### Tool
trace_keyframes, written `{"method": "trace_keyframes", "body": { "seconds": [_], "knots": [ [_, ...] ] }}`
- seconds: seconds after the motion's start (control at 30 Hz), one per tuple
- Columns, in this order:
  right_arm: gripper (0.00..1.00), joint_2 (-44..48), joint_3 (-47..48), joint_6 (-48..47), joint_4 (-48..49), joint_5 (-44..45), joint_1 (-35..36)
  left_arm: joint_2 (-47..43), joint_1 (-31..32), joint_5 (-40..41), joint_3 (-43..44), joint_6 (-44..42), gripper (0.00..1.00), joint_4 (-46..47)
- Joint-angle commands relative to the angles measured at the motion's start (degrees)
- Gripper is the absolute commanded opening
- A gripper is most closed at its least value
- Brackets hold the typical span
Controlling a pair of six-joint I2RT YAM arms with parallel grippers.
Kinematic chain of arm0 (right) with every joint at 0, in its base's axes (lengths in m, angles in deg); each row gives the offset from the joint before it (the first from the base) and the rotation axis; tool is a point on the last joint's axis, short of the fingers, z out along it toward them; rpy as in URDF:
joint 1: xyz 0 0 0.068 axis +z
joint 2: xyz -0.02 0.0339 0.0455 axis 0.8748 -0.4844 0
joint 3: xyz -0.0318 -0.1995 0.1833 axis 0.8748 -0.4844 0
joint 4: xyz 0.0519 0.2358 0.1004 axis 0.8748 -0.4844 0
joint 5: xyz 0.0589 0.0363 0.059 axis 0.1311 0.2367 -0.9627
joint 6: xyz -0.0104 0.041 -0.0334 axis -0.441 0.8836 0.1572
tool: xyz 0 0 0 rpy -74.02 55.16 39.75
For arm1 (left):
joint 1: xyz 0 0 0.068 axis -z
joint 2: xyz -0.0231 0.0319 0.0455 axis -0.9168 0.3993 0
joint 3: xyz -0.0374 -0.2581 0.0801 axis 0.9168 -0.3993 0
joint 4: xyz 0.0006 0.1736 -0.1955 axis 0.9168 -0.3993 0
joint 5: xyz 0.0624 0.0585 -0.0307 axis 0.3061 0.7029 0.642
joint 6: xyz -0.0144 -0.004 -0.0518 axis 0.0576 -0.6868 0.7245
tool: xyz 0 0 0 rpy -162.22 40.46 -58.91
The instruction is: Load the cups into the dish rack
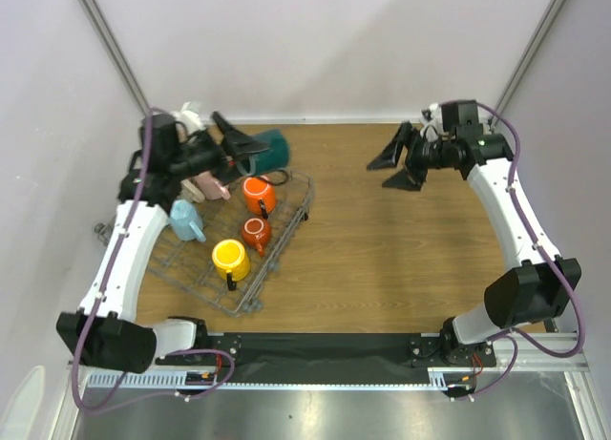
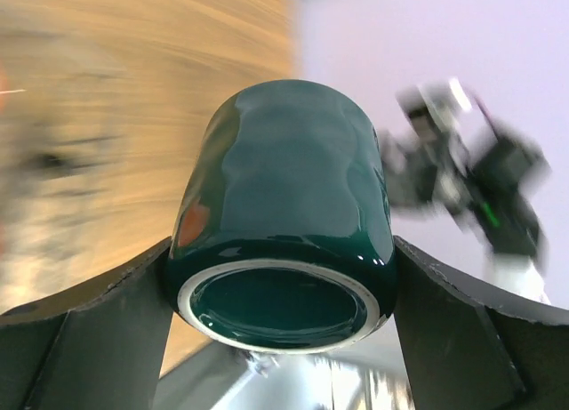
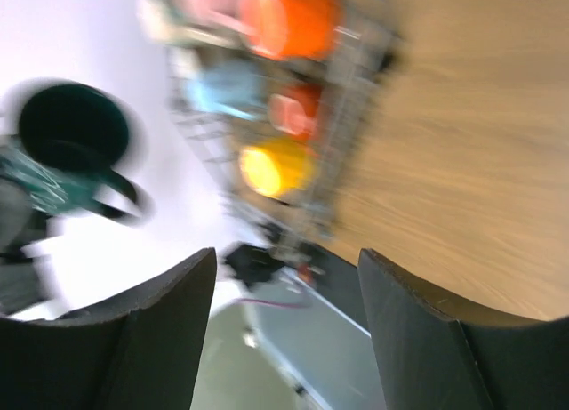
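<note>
The dark green mug [image 2: 284, 223] is held on its side, pinched tight between the two fingers of the left gripper [image 2: 283, 250], at the far edge of the dish rack [image 1: 286, 232]. It should be lowered slowly into a free spot, so the orange mug [image 1: 258, 194] is not bumped. The right gripper [image 1: 394, 166] is held open and empty, well apart.

Dark green mug [image 2: 284, 214], pale rim. Orange mug [image 1: 259, 194], yellow mug [image 1: 230, 258], light blue mug [image 1: 186, 220], pink mug [image 1: 212, 186], red mug [image 1: 255, 232]. Grey wire rack [image 1: 286, 232]. Worktop [image 1: 401, 259] wood-grain brown.
</note>
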Motion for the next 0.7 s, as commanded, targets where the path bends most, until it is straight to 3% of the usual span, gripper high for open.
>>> {"method": "trace_keyframes", "body": {
  "seconds": [0.0, 0.13, 0.33, 0.43, 0.57, 0.67],
  "knots": [
    [0.71, 4.7, -5.5, -9.5, -8.8, 10.5, 0.7, -4.4, -8.4, 8.6, 3.9, -8.4, 0.01, -20.9],
    [0.71, 6.1, -10.7, -11.4, -7.8, 10.3, 0.9, -5.1, -14.2, 22.5, 8.2, -15.1, 0.0, -35.1],
    [0.71, 5.3, -15.4, -10.6, -3.9, 4.9, 5.2, -12.3, -19.8, 31.1, -2.8, -13.4, 0.0, -31.9],
    [0.71, 4.0, -13.0, -11.6, -4.6, 4.3, 7.7, -10.6, -22.6, 33.9, -2.1, -19.5, 0.0, -34.7],
    [0.71, 3.5, -10.6, -13.9, -7.4, 6.7, 9.7, -11.0, -24.2, 43.8, -1.8, -28.3, 0.0, -35.2],
    [0.71, 2.5, -9.2, -15.9, -8.6, 10.5, 12.3, -11.6, -24.2, 47.1, -2.8, -28.9, 0.0, -35.8]
  ]
}}
